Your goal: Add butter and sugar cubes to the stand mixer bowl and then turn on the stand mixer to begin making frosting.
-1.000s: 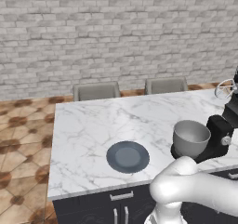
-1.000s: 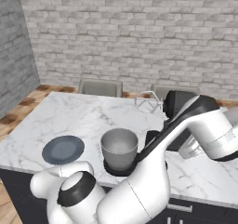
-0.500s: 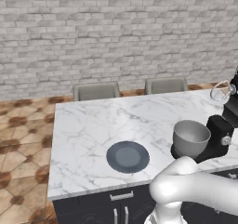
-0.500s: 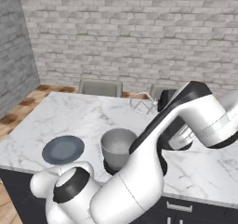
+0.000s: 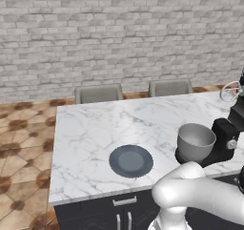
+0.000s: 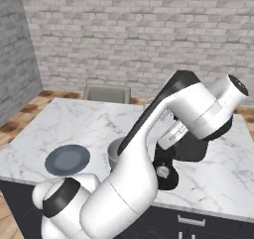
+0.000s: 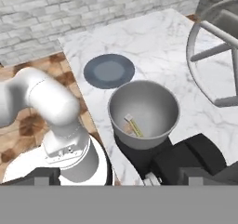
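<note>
Gripper: wide open, empty | butter (image 7: 135, 127) in stand mixer bowl (image 7: 160, 125)

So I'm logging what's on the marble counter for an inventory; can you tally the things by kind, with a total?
Stand mixer: 1
Stand mixer bowl: 1
Dark grey plate: 1
Butter stick, lying in the bowl: 1
Sugar cube, lying in the bowl: 1
Total: 5

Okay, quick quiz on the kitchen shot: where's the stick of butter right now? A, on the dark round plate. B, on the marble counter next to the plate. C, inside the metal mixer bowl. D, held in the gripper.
C: the hand view shows the butter lying at the bottom of the bowl, while the plate is bare.
</note>
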